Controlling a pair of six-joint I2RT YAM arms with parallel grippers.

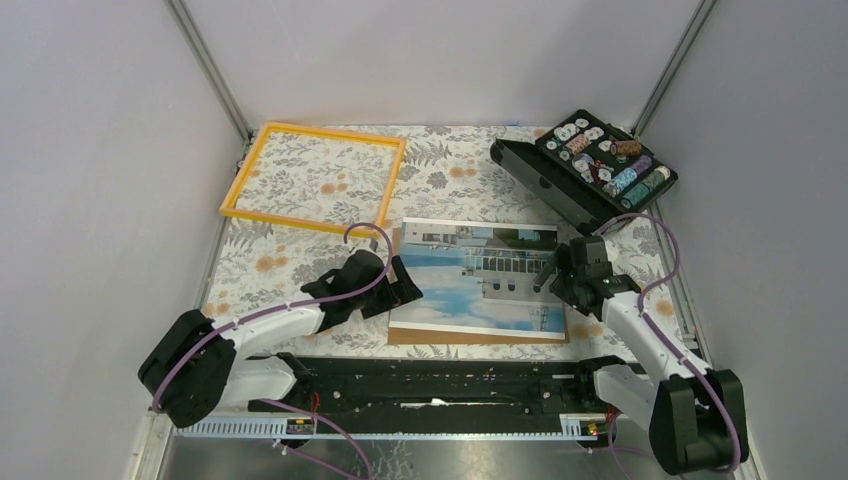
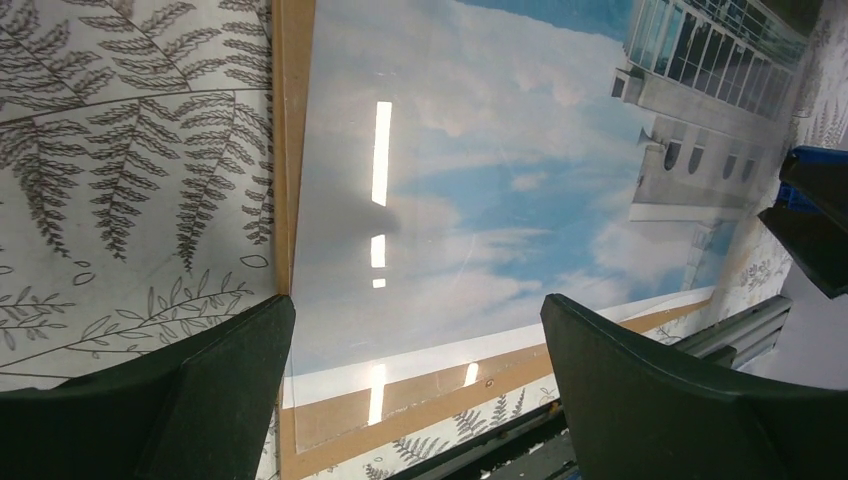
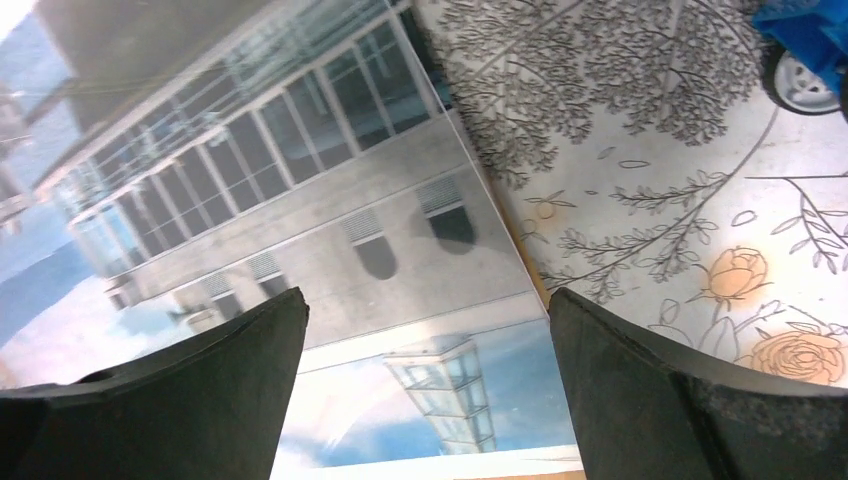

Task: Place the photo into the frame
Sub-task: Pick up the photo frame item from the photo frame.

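The photo point(image 1: 478, 279) lies picture side up on its brown backing in the middle of the table, under a clear sheet that glints. It fills much of the left wrist view point(image 2: 480, 180) and the right wrist view point(image 3: 280, 200). The orange-yellow frame point(image 1: 240, 186) lies flat at the far left, apart from the photo and with nothing inside it. My left gripper point(image 1: 408, 284) is open and empty over the photo's left edge point(image 2: 415, 340). My right gripper point(image 1: 547, 277) is open and empty over the photo's right edge point(image 3: 425, 330).
A black case point(image 1: 590, 168) of small round parts stands open at the far right, its lid leaning toward the photo. A black rail point(image 1: 440, 378) runs along the near edge between the arm bases. Grey walls close in left, right and behind.
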